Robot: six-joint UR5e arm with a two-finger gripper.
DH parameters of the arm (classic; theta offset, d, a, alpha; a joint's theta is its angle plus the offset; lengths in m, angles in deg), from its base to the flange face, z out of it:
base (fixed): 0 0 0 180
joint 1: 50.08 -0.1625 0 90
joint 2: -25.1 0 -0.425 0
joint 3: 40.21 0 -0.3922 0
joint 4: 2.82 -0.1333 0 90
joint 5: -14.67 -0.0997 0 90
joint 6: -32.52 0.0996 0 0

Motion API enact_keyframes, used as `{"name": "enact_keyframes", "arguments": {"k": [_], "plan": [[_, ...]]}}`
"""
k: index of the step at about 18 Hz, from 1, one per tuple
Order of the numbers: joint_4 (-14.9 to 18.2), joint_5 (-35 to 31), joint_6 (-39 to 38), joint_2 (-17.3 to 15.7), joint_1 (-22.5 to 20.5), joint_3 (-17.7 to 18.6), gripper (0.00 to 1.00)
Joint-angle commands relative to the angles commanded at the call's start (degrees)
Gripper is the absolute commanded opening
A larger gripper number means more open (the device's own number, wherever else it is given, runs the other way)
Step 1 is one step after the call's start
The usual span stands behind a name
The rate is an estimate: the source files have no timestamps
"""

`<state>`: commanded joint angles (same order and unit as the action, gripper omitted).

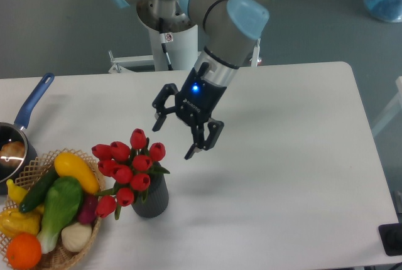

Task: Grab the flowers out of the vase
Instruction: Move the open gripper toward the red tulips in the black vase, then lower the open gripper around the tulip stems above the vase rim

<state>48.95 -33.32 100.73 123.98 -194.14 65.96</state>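
White table (301, 157) with dark grey vase (152, 199), wicker basket (59, 254) and blue-handled saucepan (19, 129) at left

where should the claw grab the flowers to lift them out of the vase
Probably around the clustered red buds of the flowers, coming from above. The stems sit inside the vase and barely show, so the bunch is the only graspable part. The open claw hangs up and right of it.
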Motion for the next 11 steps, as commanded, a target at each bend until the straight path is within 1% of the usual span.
{"name": "enact_keyframes", "arguments": {"k": [8, 11], "plan": [[-0.4, 1.2, -1.8, 1.5, 1.1, -0.2, 1.0], [-0.6, 2.8, -4.6, 2.5, 1.2, -0.8, 1.0]]}}
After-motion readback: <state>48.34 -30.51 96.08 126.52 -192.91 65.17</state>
